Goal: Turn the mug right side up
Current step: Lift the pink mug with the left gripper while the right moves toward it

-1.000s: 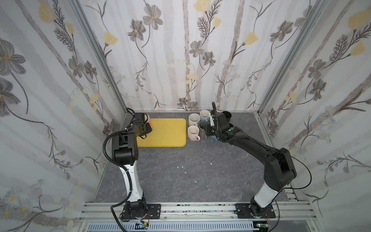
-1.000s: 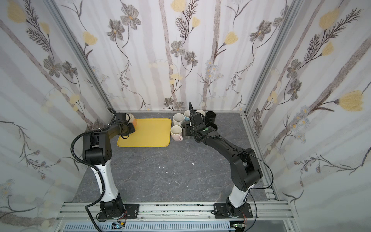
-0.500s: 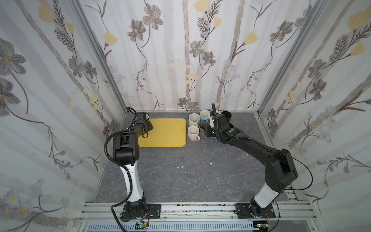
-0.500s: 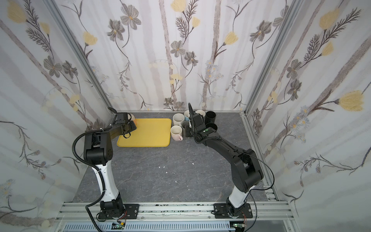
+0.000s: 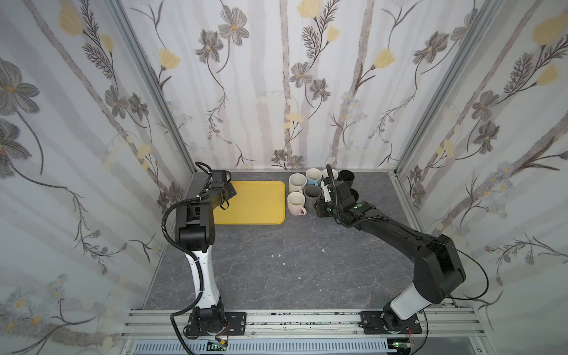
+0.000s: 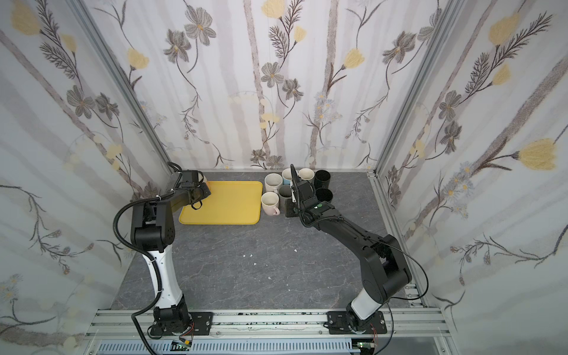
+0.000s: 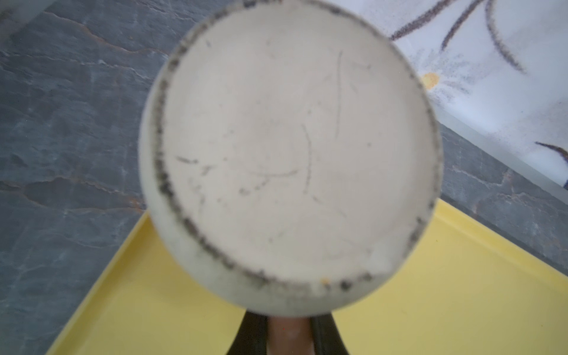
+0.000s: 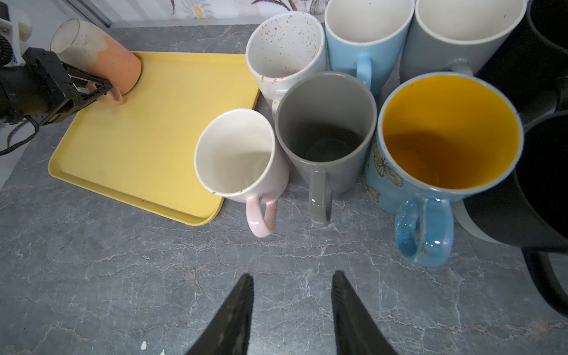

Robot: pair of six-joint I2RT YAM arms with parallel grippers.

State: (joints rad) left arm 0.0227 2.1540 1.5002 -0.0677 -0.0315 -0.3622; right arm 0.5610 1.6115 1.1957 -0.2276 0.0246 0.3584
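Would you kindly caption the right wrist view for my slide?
Left tool grips the tilted orange mug by its handle on the yellow tray, beside upright mugs.

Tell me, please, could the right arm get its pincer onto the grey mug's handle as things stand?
Probably yes. The right pincer stands open over bare table, and the grey mug has its handle turned toward it, with gaps to the pink mug and yellow-lined mug.

Glazed ceramic mug (image 8: pixel 101 58), scuffed matt base.
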